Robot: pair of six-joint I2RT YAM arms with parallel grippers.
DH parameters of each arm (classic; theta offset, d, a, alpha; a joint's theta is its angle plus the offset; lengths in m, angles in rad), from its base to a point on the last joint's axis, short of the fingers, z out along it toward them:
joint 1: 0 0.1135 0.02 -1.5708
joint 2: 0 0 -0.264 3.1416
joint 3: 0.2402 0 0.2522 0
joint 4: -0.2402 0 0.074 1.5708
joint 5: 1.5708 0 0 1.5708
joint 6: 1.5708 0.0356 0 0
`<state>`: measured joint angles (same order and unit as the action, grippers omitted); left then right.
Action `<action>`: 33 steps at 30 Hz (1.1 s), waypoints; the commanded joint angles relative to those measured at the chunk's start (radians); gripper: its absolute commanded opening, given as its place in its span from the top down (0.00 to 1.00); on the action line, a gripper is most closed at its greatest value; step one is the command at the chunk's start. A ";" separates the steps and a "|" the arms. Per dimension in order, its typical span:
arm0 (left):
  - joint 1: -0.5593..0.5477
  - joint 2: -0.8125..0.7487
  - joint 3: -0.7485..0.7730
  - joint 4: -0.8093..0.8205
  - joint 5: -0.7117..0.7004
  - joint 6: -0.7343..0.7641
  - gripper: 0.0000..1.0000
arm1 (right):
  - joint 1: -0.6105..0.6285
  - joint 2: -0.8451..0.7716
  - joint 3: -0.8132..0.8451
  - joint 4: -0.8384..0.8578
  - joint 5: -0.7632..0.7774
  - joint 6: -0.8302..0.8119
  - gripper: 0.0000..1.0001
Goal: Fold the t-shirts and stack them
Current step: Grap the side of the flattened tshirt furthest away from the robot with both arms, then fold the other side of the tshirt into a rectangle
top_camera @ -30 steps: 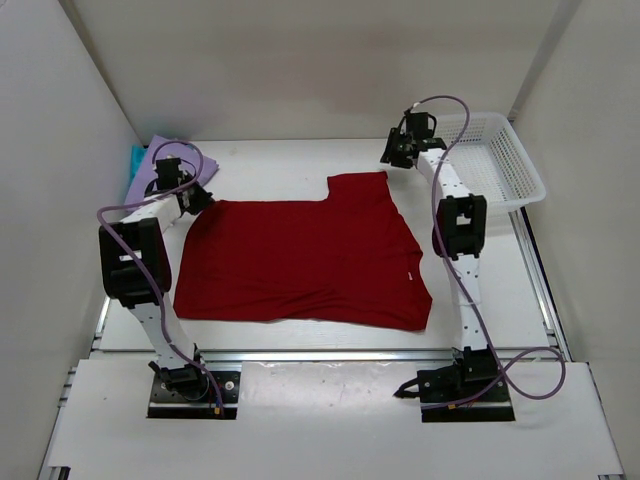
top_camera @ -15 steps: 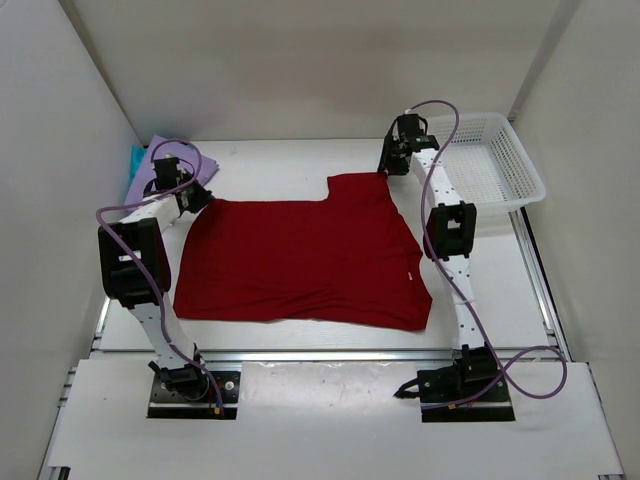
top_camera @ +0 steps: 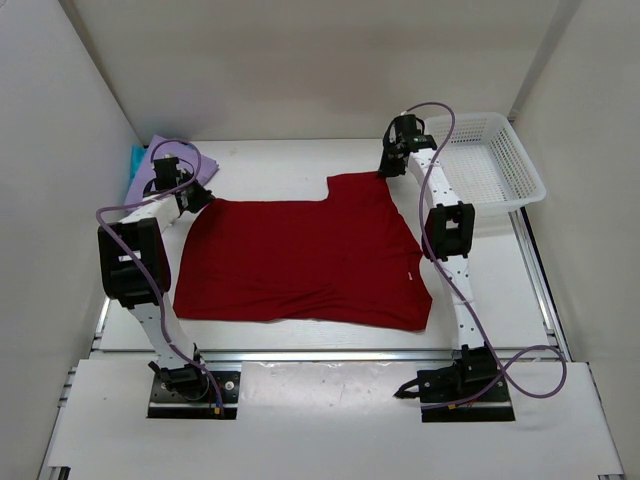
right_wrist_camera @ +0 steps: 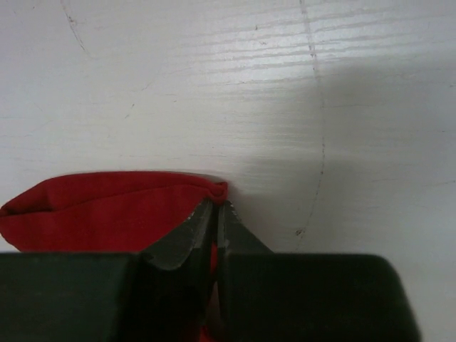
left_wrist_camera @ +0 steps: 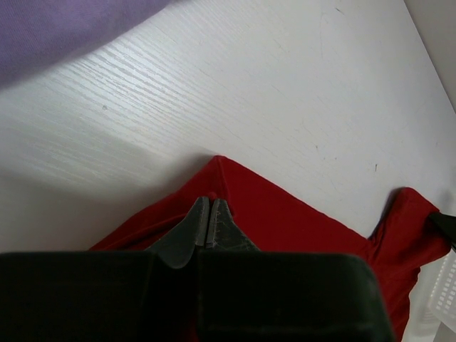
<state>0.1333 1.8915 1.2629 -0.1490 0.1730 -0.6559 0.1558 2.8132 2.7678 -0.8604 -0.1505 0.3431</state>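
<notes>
Both end effectors on red t-shirt (top_camera: pixel 300 260)

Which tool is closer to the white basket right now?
Right. The right tool pinches the red shirt at a corner beside the basket; the left tool grips the shirt's opposite far corner, well away from it.

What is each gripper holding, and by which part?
Both are shut on the red t-shirt: the left gripper pinches its far left corner, the right gripper its far right corner.

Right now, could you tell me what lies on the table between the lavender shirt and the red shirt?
Only bare table separates the lavender shirt from the red shirt, as the left wrist view shows.
</notes>
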 commanded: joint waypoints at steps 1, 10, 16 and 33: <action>0.002 -0.064 0.004 0.023 0.025 -0.011 1.00 | -0.004 -0.070 0.053 0.037 0.006 -0.009 1.00; 0.020 -0.144 -0.135 0.129 0.075 -0.091 1.00 | -0.061 -0.240 -0.074 0.012 -0.098 -0.079 1.00; 0.020 -0.229 -0.184 0.163 0.103 -0.091 1.00 | -0.045 -0.374 -0.229 0.001 -0.178 -0.118 1.00; 0.187 -0.403 -0.402 0.140 0.273 -0.126 1.00 | 0.053 -1.061 -1.232 0.216 -0.017 -0.181 1.00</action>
<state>0.2840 1.5558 0.8997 -0.0223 0.3798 -0.7513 0.2211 1.8973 1.6115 -0.7540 -0.2192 0.1642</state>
